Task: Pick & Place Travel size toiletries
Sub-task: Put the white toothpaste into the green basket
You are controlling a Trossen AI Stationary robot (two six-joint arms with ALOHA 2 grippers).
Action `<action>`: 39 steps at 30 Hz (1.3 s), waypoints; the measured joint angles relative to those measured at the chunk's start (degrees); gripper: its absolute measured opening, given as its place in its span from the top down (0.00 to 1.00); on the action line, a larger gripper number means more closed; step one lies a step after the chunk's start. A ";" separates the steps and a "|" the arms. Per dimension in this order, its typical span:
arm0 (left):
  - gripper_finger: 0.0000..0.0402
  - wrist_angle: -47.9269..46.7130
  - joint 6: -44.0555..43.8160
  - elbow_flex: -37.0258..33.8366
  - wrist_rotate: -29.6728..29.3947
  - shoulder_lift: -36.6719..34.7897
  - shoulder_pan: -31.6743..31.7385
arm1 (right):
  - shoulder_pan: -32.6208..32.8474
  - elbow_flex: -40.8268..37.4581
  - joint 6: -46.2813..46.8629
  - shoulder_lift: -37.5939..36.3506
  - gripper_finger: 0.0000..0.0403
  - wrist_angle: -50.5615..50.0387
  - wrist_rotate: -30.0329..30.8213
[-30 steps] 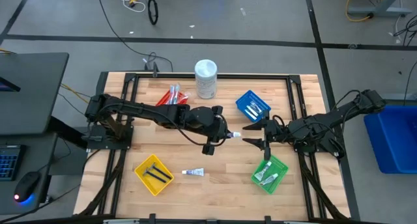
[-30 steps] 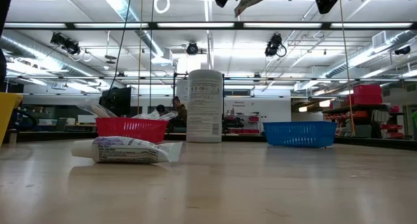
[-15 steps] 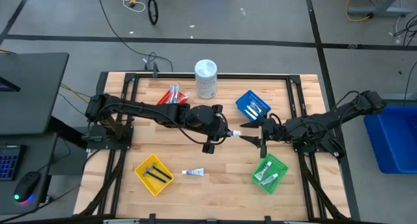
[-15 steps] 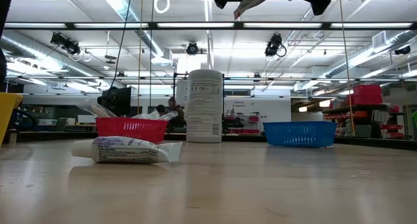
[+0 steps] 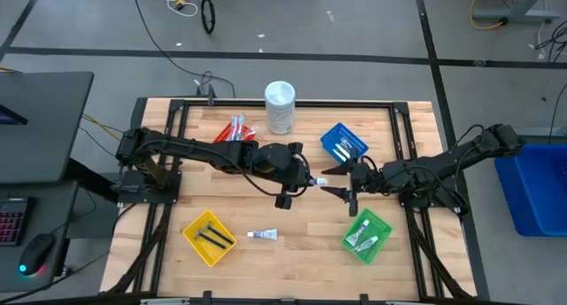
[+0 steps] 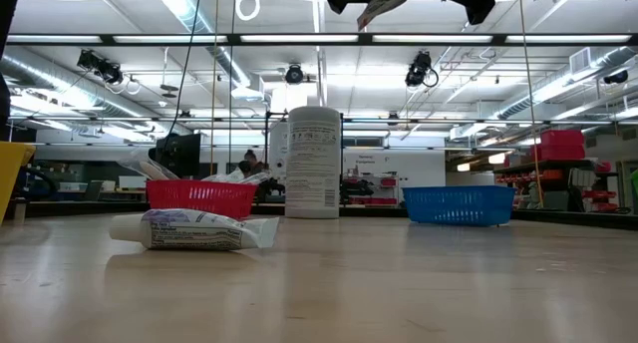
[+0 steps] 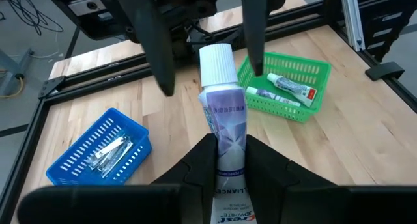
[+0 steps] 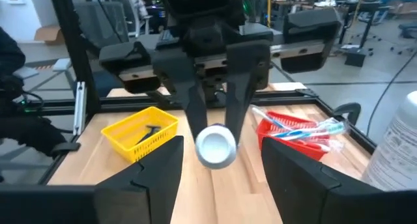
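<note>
A small white toiletry tube [image 7: 222,110] with a white cap [image 7: 215,60] hangs above the table's middle, with my left gripper [image 5: 312,180] shut on it. My right gripper [image 5: 337,187] faces it from the right, open. Its two fingers [image 7: 160,61] stand on either side of the cap without touching it. A second white tube [image 5: 262,236] lies flat on the table near the front, seen also in the low view [image 6: 194,230]. The green basket [image 5: 367,236] holds two more tubes. My left gripper pinches the tube's flat body [image 7: 229,160] between its two fingers, back from the cap. The fingers come from the table's left, slanting a little down, and lie along the tube. The capped end [image 8: 216,146] sticks out past the fingertips toward the right, clear of the table.
A yellow basket [image 5: 210,237] with black pieces sits front left. A red basket [image 5: 235,130] with toothbrushes and a tall white container [image 5: 280,105] stand at the back. A blue basket [image 5: 344,145] with silvery packets sits back right.
My right gripper has edged toward the table's left, up to the tube that my left gripper holds, and its fingers now flank the cap. The left gripper and the tube have kept still.
</note>
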 joint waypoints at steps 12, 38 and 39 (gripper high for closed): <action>0.81 0.02 0.28 0.00 -0.02 0.00 0.00 | 0.00 0.00 -0.48 0.00 0.69 0.07 -1.29; 0.79 -0.04 0.79 0.00 1.40 0.02 0.02 | 0.01 0.00 -1.11 -0.02 0.82 0.04 -1.31; 0.77 -0.04 0.79 0.00 1.46 0.02 0.02 | 0.00 0.00 -1.11 -0.02 0.82 0.04 -1.34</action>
